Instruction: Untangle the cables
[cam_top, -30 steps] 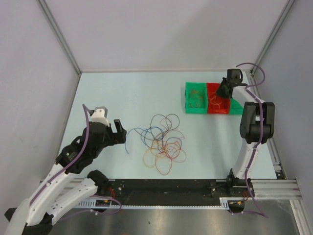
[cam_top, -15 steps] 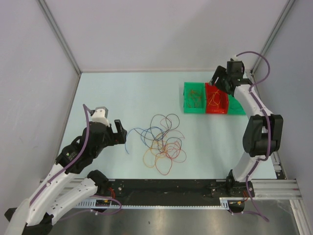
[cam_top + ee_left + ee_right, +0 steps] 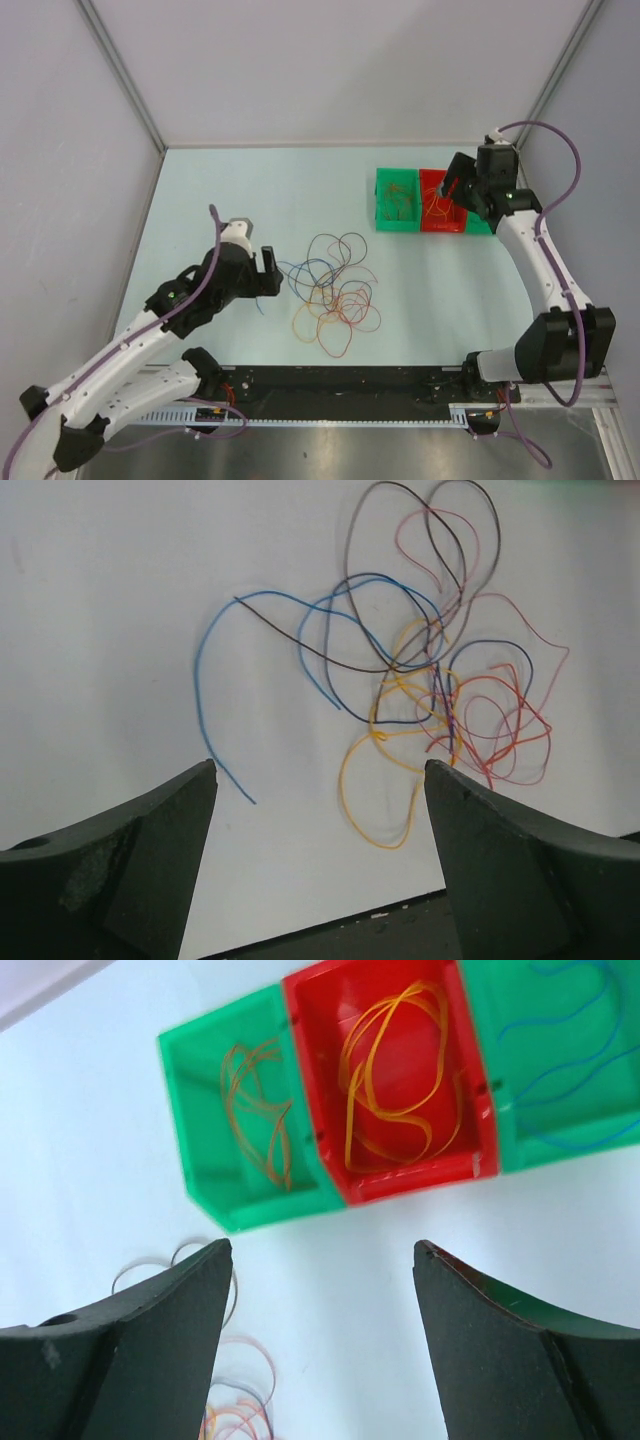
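The cables [image 3: 331, 293] lie as a loose tangle of orange, red, blue and dark brown loops on the pale table, a little right of centre near the front. My left gripper [image 3: 271, 277] is open just left of the tangle, and nothing is between its fingers. In the left wrist view the left gripper [image 3: 320, 770] frames bare table, with a blue cable end [image 3: 200, 670] and an orange loop [image 3: 352, 800] just ahead. My right gripper [image 3: 452, 188] hovers open and empty above the bins. In its own view the right gripper [image 3: 322, 1245] is over bare table below them.
Three bins stand in a row at the back right. The left green bin [image 3: 190, 1140] holds brownish cables [image 3: 262, 1110], the red bin [image 3: 410, 1175] holds orange cables [image 3: 395, 1060], and the right green bin [image 3: 560, 1130] holds blue cables [image 3: 570, 1050]. Grey walls close in the table.
The right gripper has opened and lifted back from the red bin. The left arm has moved right, closer to the tangle.
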### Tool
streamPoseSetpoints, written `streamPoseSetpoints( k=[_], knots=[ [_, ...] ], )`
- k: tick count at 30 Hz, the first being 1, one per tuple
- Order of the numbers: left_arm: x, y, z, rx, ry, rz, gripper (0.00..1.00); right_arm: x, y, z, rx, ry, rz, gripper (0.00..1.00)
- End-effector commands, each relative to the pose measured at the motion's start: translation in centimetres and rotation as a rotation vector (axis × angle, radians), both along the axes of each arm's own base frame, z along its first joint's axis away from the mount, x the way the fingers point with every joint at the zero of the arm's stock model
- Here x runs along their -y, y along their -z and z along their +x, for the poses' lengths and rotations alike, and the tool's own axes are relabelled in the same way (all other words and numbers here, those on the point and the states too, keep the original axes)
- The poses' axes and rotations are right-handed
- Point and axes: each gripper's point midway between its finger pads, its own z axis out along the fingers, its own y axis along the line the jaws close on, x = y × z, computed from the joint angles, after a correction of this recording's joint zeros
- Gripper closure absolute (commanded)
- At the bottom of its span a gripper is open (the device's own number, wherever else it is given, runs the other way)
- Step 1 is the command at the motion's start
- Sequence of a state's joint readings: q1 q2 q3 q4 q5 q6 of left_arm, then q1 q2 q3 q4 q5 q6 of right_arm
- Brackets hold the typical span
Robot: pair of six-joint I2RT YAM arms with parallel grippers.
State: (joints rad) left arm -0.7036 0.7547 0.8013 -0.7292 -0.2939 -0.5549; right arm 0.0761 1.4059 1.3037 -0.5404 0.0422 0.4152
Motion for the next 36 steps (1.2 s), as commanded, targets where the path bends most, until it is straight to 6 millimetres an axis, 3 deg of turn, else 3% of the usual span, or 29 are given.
streamPoseSetpoints(
  k=[1, 6, 13, 20, 28, 31, 34, 36],
  knots=[
    [4.8, 0.1, -0.4, -0.008, 0.08, -0.082, 0.11, -2.8, -0.6, -3.8, 0.013, -0.07, 0.026, 0.23],
    [9.1, 1.8, -1.0, -0.049, 0.154, -0.091, 0.12, -6.6, 0.4, -7.4, 0.014, -0.156, 0.071, 0.23],
    [12.9, 4.8, -1.1, -0.114, 0.209, -0.079, 0.18, -8.8, 3.0, -11.3, -0.017, -0.216, 0.089, 0.23],
    [14.8, 7.3, -0.6, -0.166, 0.219, -0.065, 0.28, -9.1, 3.9, -12.6, -0.017, -0.23, 0.083, 0.23],
    [16.0, 10.4, -0.2, -0.228, 0.216, -0.015, 0.35, -9.2, 4.2, -12.5, -0.016, -0.244, 0.072, 0.23],
    [16.2, 11.6, -0.1, -0.236, 0.218, 0.002, 0.41, -9.2, 4.2, -12.5, -0.016, -0.247, 0.067, 0.23],
    [16.4, 12.0, 0.1, -0.236, 0.222, 0.006, 0.59, -9.3, 4.5, -12.5, -0.021, -0.252, 0.066, 0.23],
    [16.6, 12.1, 0.2, -0.243, 0.224, 0.021, 0.76, -9.3, 4.6, -12.4, -0.022, -0.254, 0.067, 0.23]
  ],
)
